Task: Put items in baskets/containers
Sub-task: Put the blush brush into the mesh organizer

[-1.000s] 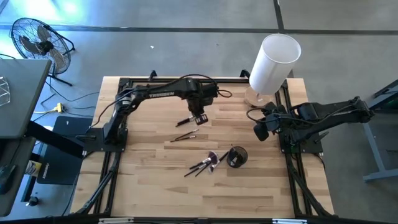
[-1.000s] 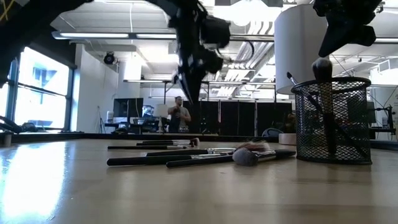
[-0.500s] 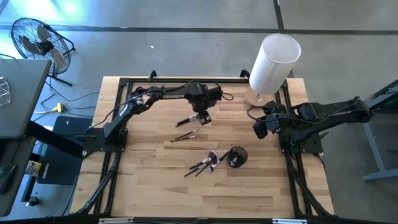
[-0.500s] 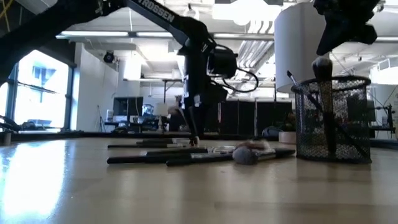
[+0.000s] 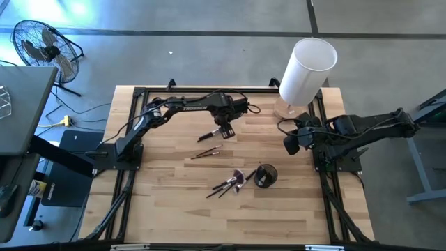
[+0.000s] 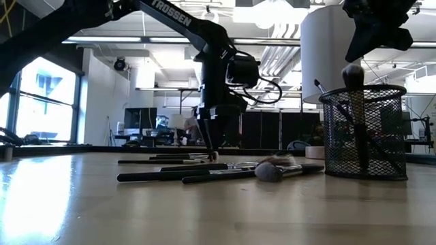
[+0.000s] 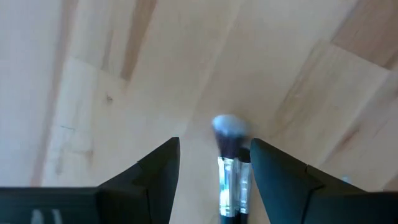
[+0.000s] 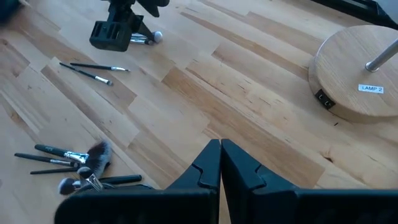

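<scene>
The left gripper (image 7: 214,165) stood with fingers apart astride a pale-tipped brush (image 7: 229,163) lying on the table (image 5: 174,202). The right gripper (image 8: 220,163) waited closed. The black mesh cup (image 6: 363,131) held several brushes upright.

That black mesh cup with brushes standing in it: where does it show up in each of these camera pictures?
High view: the cup sits right of centre on the table, near the loose brushes.
Low view: the cup stands at the right, brushes sticking out.
Left wrist view: not in it.
Right wrist view: not in it.
Shared landmark: the brush pile beside it, also seen in the right wrist view.
</scene>
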### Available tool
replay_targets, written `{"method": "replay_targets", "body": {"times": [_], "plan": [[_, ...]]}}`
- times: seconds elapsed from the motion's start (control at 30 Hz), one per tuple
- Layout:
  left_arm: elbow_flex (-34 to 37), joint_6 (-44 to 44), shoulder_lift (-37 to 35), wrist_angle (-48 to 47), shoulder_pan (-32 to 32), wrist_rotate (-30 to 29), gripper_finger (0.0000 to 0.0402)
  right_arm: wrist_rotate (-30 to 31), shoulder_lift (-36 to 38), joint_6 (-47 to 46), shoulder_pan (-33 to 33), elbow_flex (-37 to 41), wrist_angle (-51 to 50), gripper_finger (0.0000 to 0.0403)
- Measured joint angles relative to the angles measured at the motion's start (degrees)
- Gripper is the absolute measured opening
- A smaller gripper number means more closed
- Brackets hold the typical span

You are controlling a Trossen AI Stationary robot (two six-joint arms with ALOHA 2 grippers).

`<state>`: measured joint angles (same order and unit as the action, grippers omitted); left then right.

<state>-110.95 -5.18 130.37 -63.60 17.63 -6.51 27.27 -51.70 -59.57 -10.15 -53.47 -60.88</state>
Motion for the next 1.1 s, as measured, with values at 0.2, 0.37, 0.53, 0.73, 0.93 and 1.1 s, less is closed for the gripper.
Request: {"method": "replay_targets", "body": {"times": [0.2,0.37,0.53,0.73,0.93,1.1], "plan": [[0.01,-2.60,0.00,-0.06,-0.02,2.20,0.0191,-0.22,0.00,0.00,0.00,0.00,0.57,0.0002],[0.01,-3.74,0.00,-1.48,-0.02,4.19,0.0191,-0.22,0.00,0.02,0.00,0.00,0.87,0.0001],[0.58,-4.14,0.66,-0.66,-0.50,2.98,0.0187,-0.42,0.00,0.03,-0.01,0.00,1.81,0.0002],[1.87,-2.68,1.27,-0.60,-1.85,-1.93,0.0148,-0.87,-0.02,0.38,0.00,0.00,2.34,0.0002],[1.83,-3.92,2.45,0.69,-2.59,-3.16,0.0076,-1.31,-0.02,0.46,0.00,0.00,2.45,0.0001],[1.74,-3.79,3.08,2.10,-3.09,3.06,0.0014,-1.98,-0.02,1.13,0.00,0.00,2.47,0.0001]]}}
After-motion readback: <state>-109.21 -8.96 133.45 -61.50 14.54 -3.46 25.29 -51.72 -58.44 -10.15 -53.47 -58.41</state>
